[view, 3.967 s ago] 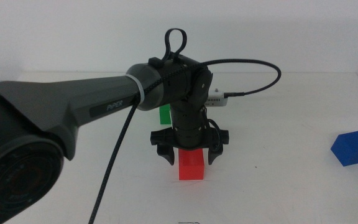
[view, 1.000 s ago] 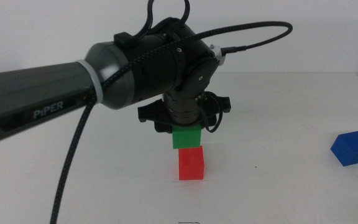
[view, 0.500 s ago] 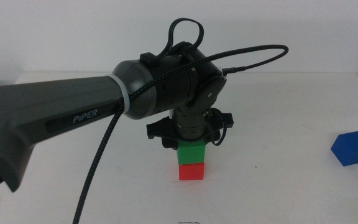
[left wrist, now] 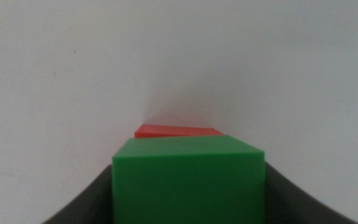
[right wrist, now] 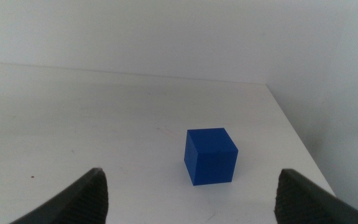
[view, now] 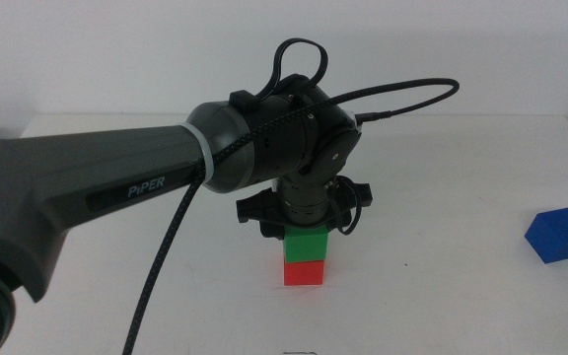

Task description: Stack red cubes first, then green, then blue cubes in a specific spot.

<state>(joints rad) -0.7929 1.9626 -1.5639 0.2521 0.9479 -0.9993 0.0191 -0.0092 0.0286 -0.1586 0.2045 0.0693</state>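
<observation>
The red cube (view: 304, 274) sits on the white tabletop near the middle. The green cube (view: 304, 245) rests squarely on top of it. My left gripper (view: 304, 233) reaches down from above and is shut on the green cube. In the left wrist view the green cube (left wrist: 188, 177) fills the space between my jaws, with the red cube's top (left wrist: 176, 131) just beyond it. The blue cube (view: 558, 236) lies alone at the far right. My right gripper (right wrist: 194, 198) is open and empty, a short way from the blue cube (right wrist: 210, 155); it is out of the middle view.
The left arm's thick dark body and its looping black cable (view: 402, 99) hang over the table's centre. The white table (view: 442, 286) ends at its right edge just past the blue cube.
My left gripper has held the green cube almost still over the last second, resting on the red cube. The blue cube has not moved.
</observation>
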